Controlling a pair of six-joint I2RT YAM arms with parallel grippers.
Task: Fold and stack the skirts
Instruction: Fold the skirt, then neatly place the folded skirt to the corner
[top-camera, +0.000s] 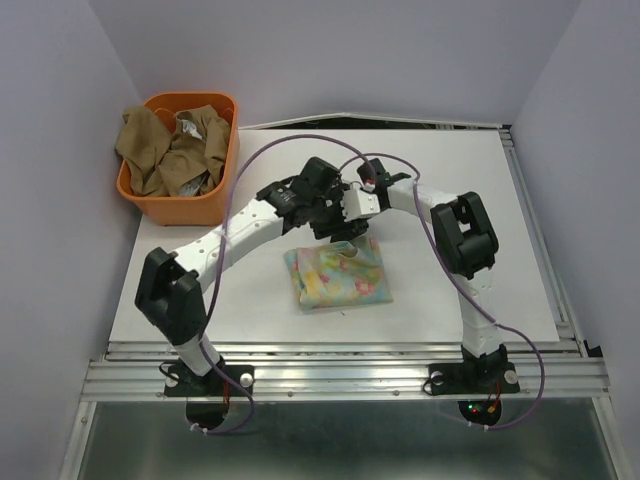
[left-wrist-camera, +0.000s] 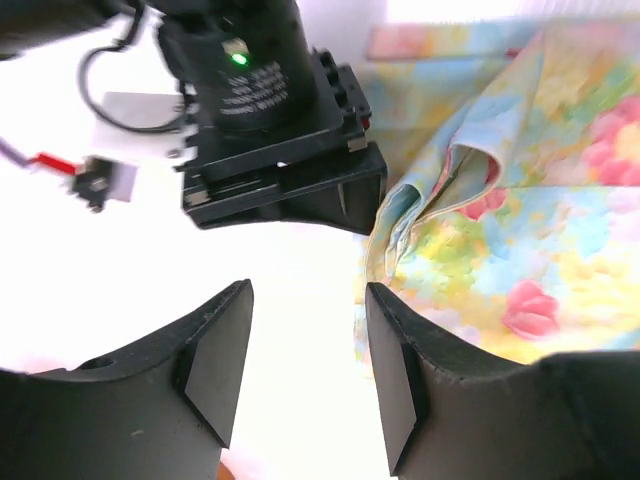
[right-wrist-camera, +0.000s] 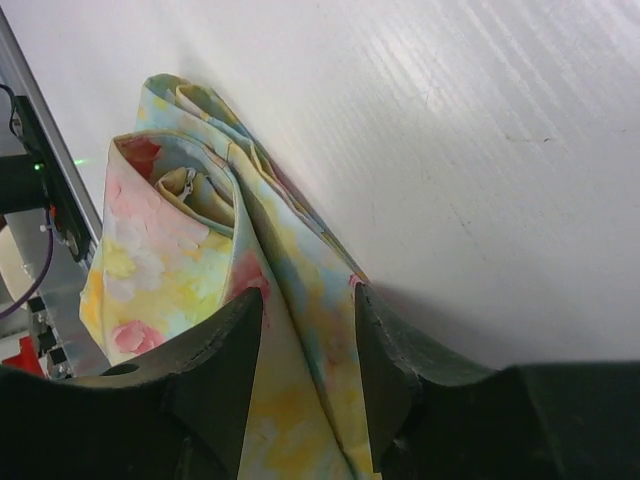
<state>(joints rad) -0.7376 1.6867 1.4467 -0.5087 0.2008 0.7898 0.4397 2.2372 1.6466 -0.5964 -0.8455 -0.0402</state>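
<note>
Right wrist view: the right hand (right-wrist-camera: 308, 372) has its two black, wedge-shaped fingers open over a thick fold of the floral skirt (right-wrist-camera: 170, 250), and cloth fills the whole gap between them. The skirt is thin, soft fabric printed in pale yellow, pink and blue. It bunches into rolled layers that run away from the fingers across the white, faintly ribbed counter (right-wrist-camera: 470, 140).

The left wrist view shows the left hand (left-wrist-camera: 305, 372) released. Its matte black fingers (left-wrist-camera: 215, 360) stand apart with only bare counter between them. The right-side finger sits just at the skirt's hem, and I cannot tell whether it touches. Close ahead of that hand is the right arm's black housing (left-wrist-camera: 262, 110), with a green light on it. It blocks part of the cloth's far edge, where a crease rises toward it.

From above, one floral skirt lies folded into a rough square near the middle of the counter, with both hands meeting over its far edge. An orange plastic basket (top-camera: 180, 208) stands at the far left corner, well apart from it. It holds a crumpled tan-brown skirt (top-camera: 158, 150) that spills over the rim. A paler scrap beside that is too small to identify. Two purple cables (top-camera: 232, 200) loop above the arms, and ribbed metal rails (top-camera: 340, 378) run along the near edge.
</note>
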